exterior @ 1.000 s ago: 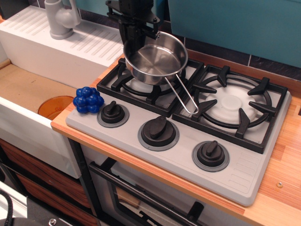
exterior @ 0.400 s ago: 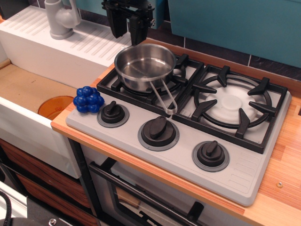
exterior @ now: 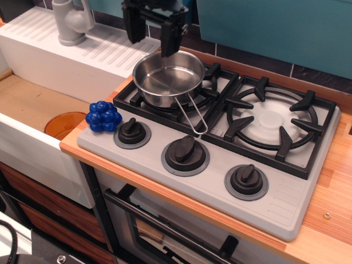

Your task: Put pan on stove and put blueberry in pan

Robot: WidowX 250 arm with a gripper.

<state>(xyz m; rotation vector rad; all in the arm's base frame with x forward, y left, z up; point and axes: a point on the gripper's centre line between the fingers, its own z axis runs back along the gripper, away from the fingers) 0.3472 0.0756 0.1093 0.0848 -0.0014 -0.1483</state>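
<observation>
The shiny steel pan [exterior: 168,78] sits on the left burner grate of the grey stove [exterior: 275,198], its wire handle pointing toward the front. The blueberry [exterior: 103,116] lies on the stove's front left corner, beside the left knob. My black gripper [exterior: 152,34] hangs open and empty just above the pan's back rim, its fingers [exterior: 169,38] apart and clear of the pan.
A white ridged sink unit [exterior: 66,55] with a grey tap [exterior: 71,22] stands at the left. An orange disc [exterior: 63,124] lies in the basin below the blueberry. The right burner [exterior: 272,124] is bare. Three black knobs [exterior: 185,153] line the stove's front.
The pan went from being held tilted above the left burner to resting flat on it. My gripper let go, opened and rose a little above the back rim.
</observation>
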